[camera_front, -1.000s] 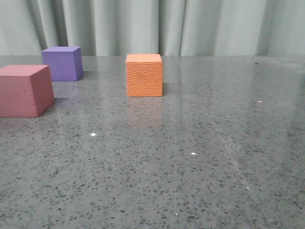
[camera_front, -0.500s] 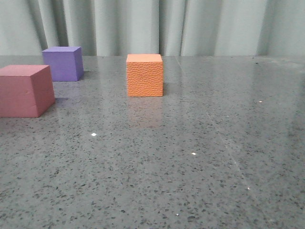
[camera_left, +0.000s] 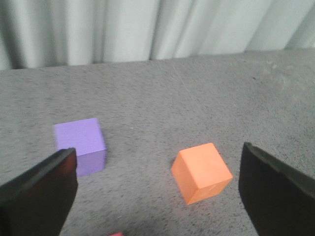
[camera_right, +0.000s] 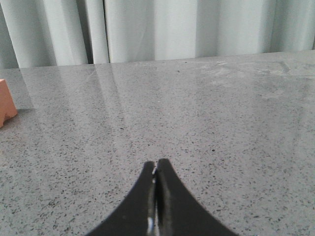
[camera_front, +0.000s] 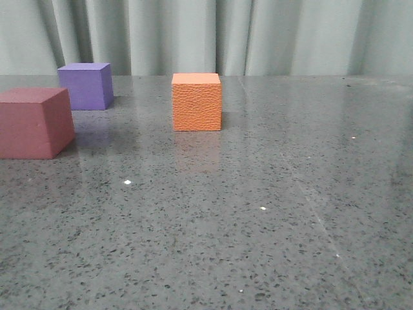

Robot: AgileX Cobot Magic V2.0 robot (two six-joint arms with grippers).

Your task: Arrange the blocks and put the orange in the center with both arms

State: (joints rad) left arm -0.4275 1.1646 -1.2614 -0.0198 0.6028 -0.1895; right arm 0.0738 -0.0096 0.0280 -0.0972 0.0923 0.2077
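Three foam blocks stand on the table. The pink-red cube is at the near left, the purple cube behind it, and the orange cube near the middle. No gripper shows in the front view. My left gripper hovers above the table, open wide with nothing between its fingers. Past the fingers lie the purple cube and the orange cube, with a sliver of the pink-red cube at the frame edge. My right gripper is shut on nothing, low over the table, with the orange cube's edge far to its side.
The speckled grey table runs back to a pale curtain. Its right half holds no objects in the front view.
A shadow has spread over the pink-red cube and the table beside the purple cube. The cubes themselves have not moved.
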